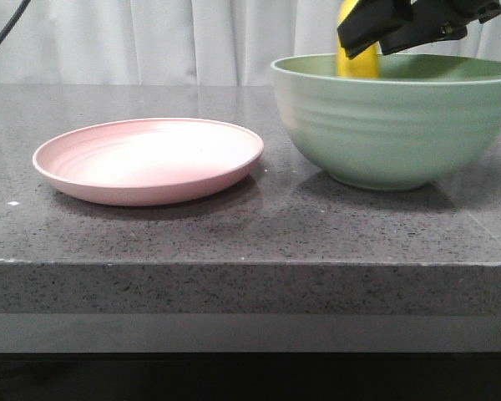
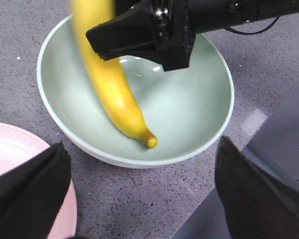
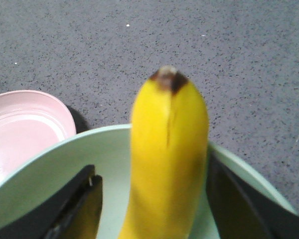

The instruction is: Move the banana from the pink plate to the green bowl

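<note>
The banana (image 1: 357, 63) stands steeply in the green bowl (image 1: 392, 125), its top showing above the far rim. In the left wrist view the banana (image 2: 114, 94) has its lower tip on the bowl's inner wall (image 2: 189, 114) and its upper part is blurred. My right gripper (image 1: 376, 38) is above the bowl; in the right wrist view (image 3: 149, 199) its jaws stand open around the banana (image 3: 169, 149), with a gap on one side. The pink plate (image 1: 146, 159) is bare. My left gripper (image 2: 142, 194) is open and empty above the table beside the bowl.
The dark speckled counter (image 1: 250, 234) carries plate and bowl side by side, with a narrow gap between them. Its front edge is near the camera. A white curtain (image 1: 150, 33) hangs behind. The right arm's black body (image 2: 214, 15) reaches over the bowl.
</note>
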`<state>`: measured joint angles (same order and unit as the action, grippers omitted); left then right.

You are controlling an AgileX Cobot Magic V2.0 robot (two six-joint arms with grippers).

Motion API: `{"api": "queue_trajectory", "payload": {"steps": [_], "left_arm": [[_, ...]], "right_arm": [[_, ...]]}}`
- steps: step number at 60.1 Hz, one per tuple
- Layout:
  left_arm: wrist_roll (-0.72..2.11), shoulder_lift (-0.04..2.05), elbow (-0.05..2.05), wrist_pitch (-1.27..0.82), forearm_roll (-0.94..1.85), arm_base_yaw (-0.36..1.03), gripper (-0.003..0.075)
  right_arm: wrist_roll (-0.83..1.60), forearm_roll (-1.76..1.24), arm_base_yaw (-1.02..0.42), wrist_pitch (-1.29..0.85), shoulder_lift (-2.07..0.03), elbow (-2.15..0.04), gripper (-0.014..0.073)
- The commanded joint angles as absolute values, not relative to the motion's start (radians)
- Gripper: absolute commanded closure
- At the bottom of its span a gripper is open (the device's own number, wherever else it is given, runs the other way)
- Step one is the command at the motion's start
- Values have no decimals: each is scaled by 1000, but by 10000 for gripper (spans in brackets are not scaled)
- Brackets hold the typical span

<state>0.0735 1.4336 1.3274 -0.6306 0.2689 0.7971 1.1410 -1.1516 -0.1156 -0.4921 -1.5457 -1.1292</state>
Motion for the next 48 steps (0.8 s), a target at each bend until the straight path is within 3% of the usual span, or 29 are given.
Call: {"api": "queue_trajectory", "payload": {"steps": [1,21,30,36,44,48], "left_arm": [[73,1396,1363,-564,285,807,145],[73,1396,1363,-564,283,807,150],[73,1396,1363,-564,270,807,236],[73,1396,1363,-560,268,807,339],[73,1396,1363,-548,263,807,503],[73,1396,1363,-537,253,807,582]], "right_arm": [[1152,-1177,-111,-485,-1510,-1162,58],[1152,-1157,-111,-483,-1476,-1162,51],[1150,-1146,-111,-484,-1379,-1162,81],[1149,-1146,-111,-498,-1326,-1162,211],[1149,-1146,-111,-555,-1266,-1162,523],[1149,-1146,-111,-583,-1250,-1162,624]]}}
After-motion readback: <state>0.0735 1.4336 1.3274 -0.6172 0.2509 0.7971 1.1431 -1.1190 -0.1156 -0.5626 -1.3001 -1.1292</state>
